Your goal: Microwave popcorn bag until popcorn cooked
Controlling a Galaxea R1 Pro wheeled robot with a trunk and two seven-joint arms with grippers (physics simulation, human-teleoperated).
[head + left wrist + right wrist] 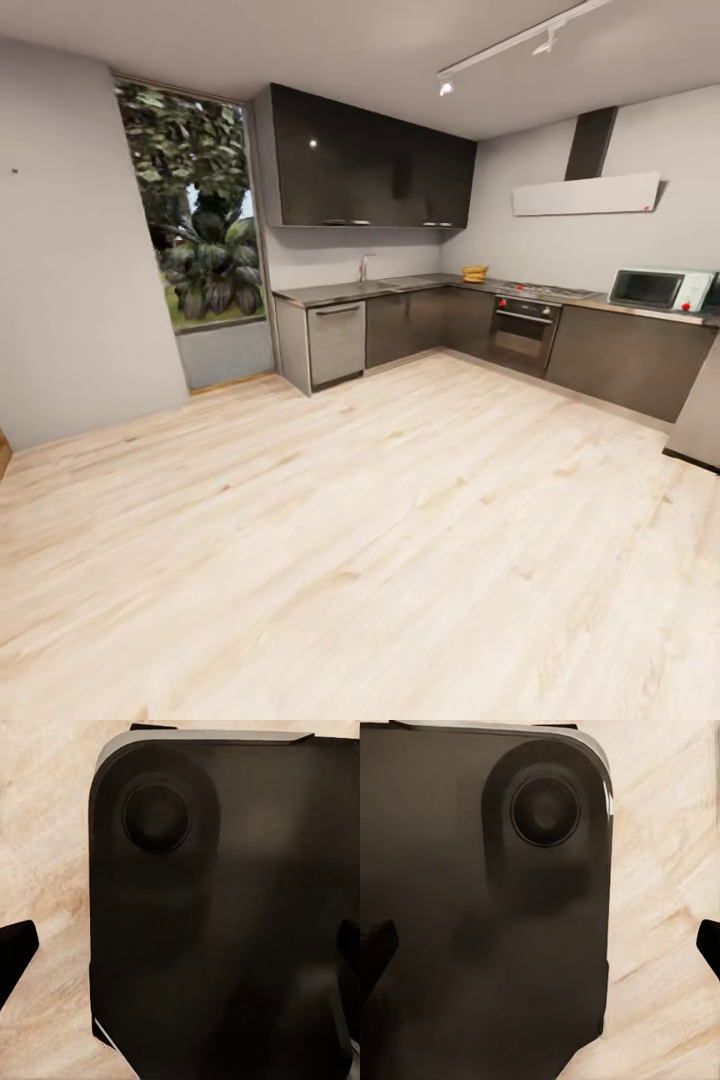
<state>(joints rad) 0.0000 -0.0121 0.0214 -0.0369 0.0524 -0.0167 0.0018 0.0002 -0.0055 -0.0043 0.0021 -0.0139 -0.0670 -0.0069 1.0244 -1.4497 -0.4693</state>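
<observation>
The pale microwave point(662, 289) stands far off on the right run of the grey countertop point(400, 285), its dark door shut. A small tan-yellow thing point(474, 272) sits on the countertop in the corner; it is too far away to tell whether it is the popcorn bag. The popcorn is too small to make out. My left gripper point(180, 952) is open, with dark fingertips point(15, 952) spread wide over my own dark base. My right gripper point(540, 949) is open in the same way, fingertips point(375, 949) far apart and nothing between them.
Pale wood floor point(380, 520) stretches between me and the L-shaped dark cabinets. A built-in oven point(523, 335) and hob sit left of the microwave. A sink tap point(363, 268) and dishwasher point(336, 342) are at the left run. A tall window point(200, 230) is left; a grey unit point(700, 420) stands at the right edge.
</observation>
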